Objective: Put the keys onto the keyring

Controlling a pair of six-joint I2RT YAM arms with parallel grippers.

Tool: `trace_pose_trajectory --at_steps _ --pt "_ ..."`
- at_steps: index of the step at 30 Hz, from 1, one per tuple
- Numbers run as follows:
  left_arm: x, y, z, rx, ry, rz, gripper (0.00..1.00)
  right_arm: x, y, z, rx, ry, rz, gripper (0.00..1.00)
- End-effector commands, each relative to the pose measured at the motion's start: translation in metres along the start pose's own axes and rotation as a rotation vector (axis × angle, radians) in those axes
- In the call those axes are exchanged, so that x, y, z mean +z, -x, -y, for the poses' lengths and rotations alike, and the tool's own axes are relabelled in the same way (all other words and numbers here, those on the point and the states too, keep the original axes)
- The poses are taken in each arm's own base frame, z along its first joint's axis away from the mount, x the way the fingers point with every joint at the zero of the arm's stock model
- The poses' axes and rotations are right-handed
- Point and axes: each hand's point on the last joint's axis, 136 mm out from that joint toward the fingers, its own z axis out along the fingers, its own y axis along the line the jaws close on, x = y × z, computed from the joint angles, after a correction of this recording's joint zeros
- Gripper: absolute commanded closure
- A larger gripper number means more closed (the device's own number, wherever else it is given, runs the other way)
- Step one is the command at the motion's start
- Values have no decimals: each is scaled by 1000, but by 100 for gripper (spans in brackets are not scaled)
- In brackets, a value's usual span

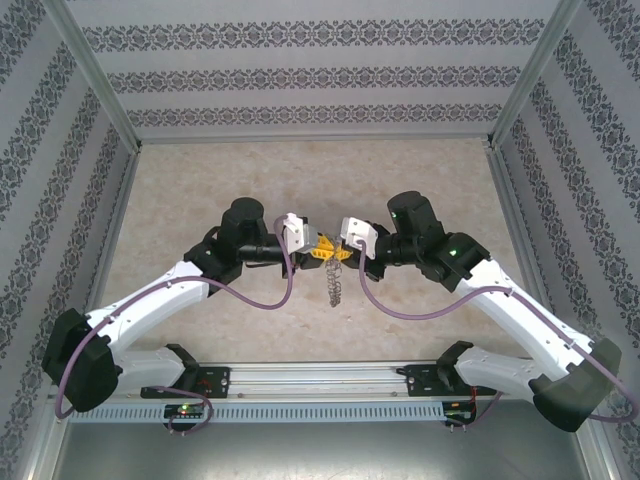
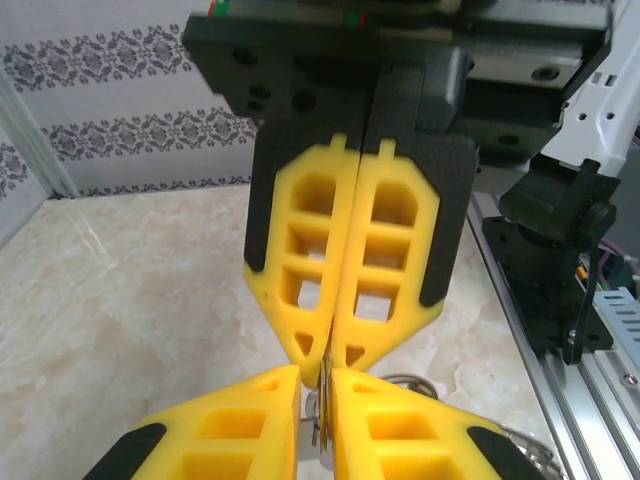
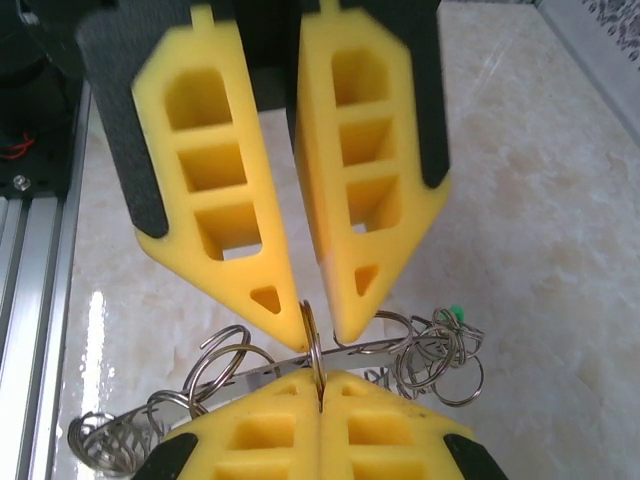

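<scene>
Since the right gripper [image 3: 320,385] is clamped on one loop of the keyring [image 1: 336,285], its cluster dangling over mid-table, I judge the left gripper [image 3: 322,336], tip to tip with it and jaws slightly parted around that loop, merely steadies it.

Two arms reach inward from the near edge so that the left gripper [image 1: 320,250] and the right gripper [image 1: 341,251] face each other over the middle of the marble-patterned table [image 1: 300,170], yellow fingertips meeting tip to tip. From that meeting point the keyring [image 1: 335,285], seen as a strand of silvery rings, runs toward the aluminium rail [image 1: 330,375] carrying both bases. Patterned walls [image 1: 300,75] enclose three sides.
</scene>
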Motion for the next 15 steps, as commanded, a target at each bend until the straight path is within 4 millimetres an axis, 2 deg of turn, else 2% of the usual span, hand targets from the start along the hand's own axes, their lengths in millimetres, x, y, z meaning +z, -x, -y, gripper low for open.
trace_pose_trajectory --at_steps 1,10,15 --pt "2 -1 11 36 -71 -34 83 -4 8 0 -50 -21 -35 100" --pt "2 -17 14 30 -82 -104 79 -7 14 -1 -63 -33 -17 100" --pt "2 -17 11 33 -58 -103 78 -5 13 -2 -61 -26 -18 100"
